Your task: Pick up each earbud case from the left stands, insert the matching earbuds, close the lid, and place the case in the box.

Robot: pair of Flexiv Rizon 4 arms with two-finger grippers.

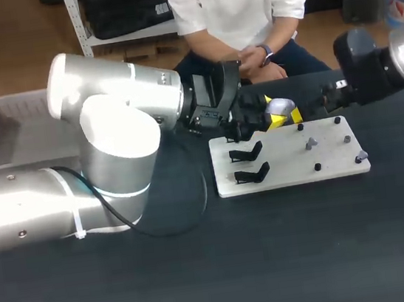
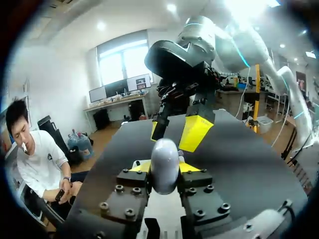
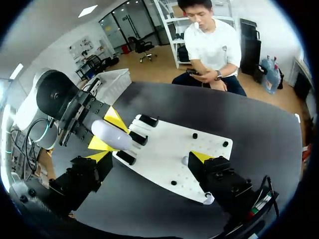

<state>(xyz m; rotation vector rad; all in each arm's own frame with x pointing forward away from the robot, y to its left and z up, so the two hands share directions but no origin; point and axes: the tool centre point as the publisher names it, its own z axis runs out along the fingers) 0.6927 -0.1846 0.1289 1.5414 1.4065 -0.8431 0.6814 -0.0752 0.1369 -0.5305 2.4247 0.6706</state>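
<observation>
**Step in hand.** The case is off its stand. It is pinched from two sides by the left claw and held above the counter, by the middle of the board's far edge. Whether the lid is open cannot be told. No earbud is judged to have been inserted yet. The box lies well apart, at the left.

**Right claw.** The right claw is spread wide and holds nothing. It is placed near the board's far right side.

**Next move, as judged.** The case's lid is to be opened by the right claw. So small a piece calls for a careful approach and a fine closing. The case must be held steady while its lid is opened.

**Views compared.**
- **Head view:** only two bare stands are plainly seen.
- **Right wrist view:** three bare stands are shown, and an earbud is seen just beside one of the right claw's fingertips.
- **Left wrist view:** this view alone shows the case centred between the left claw's yellow tips, with the right claw facing it just ahead.
</observation>
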